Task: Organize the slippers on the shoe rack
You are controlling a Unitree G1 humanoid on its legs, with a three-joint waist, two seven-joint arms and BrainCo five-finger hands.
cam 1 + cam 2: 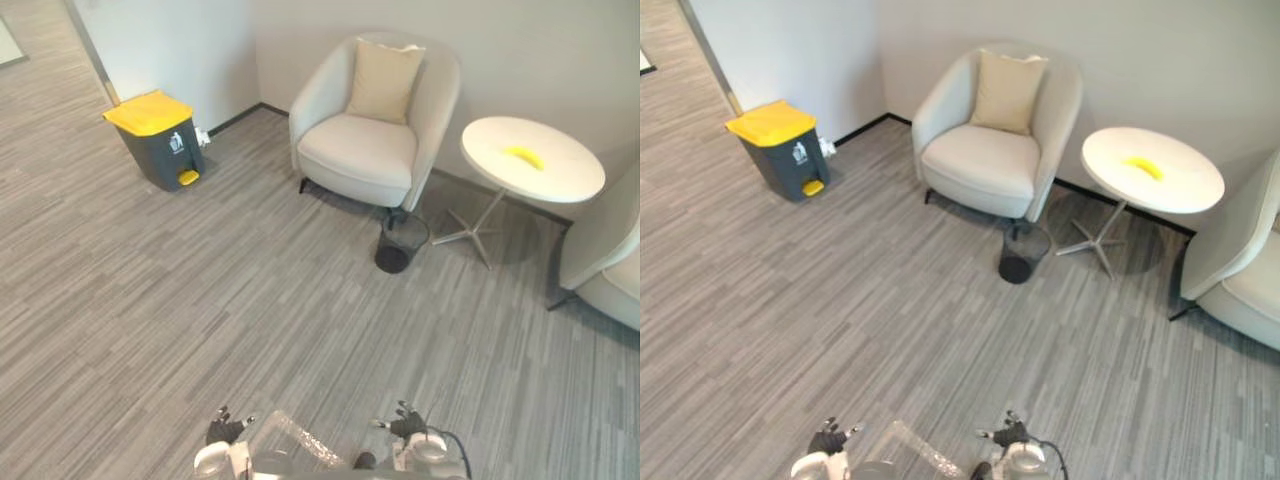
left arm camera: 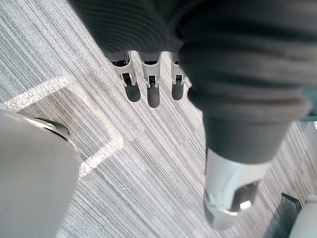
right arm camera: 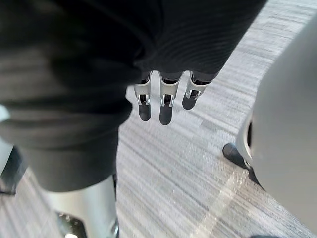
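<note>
In the left eye view my left hand (image 1: 222, 430) and right hand (image 1: 408, 424) sit low at the near edge, above the grey carpet (image 1: 200, 300). They are well apart from the cream armchair (image 1: 365, 150), the black wire bin (image 1: 400, 243) and the yellow-lidded bin (image 1: 158, 138). The right eye view shows the round white table (image 1: 1152, 170) beside the armchair. In the left wrist view my left fingers (image 2: 153, 94) hang straight, side by side, with the thumb (image 2: 230, 198) apart, touching nothing. In the right wrist view my right fingers (image 3: 166, 106) are straight and close together, holding nothing.
</note>
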